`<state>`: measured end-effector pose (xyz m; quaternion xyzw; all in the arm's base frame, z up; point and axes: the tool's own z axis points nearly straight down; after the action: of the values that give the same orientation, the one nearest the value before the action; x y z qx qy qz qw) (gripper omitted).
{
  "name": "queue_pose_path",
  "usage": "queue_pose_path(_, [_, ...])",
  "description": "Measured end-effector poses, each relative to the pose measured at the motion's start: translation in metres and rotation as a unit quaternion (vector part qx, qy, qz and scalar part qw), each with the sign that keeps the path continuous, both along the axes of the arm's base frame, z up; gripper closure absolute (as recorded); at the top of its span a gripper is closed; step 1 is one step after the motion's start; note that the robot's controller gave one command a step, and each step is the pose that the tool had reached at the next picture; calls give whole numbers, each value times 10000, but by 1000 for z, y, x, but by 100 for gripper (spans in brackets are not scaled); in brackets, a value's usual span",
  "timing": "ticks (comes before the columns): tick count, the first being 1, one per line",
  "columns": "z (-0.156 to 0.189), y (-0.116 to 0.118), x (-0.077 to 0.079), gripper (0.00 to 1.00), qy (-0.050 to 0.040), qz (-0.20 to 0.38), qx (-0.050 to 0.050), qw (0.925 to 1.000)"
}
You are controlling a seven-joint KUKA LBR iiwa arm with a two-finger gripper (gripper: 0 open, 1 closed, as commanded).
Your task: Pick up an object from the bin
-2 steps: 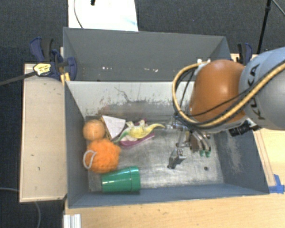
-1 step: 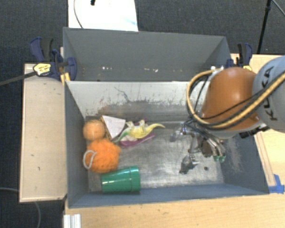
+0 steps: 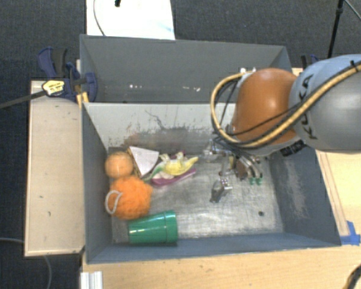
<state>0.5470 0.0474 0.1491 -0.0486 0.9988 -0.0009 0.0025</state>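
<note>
Over bare bin floor (image 3: 253, 217), tool (image 3: 218, 191), grip state unclear, beside crumpled yellow-purple thing (image 3: 175, 166).

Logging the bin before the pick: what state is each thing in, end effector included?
Green cup: lying on its side, rim to the right.
Orange fuzzy ball: resting just behind the cup.
Tan ball: resting behind the fuzzy ball.
White wedge: lying beside the tan ball.
Yellow and purple toy: lying flat.
End effector: lowered right of the toy, apart from it.
</note>
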Motion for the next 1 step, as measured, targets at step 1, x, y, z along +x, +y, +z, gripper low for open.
queue_pose_path(1, [-62, 46, 46, 0, -224, 66, 44, 9997])
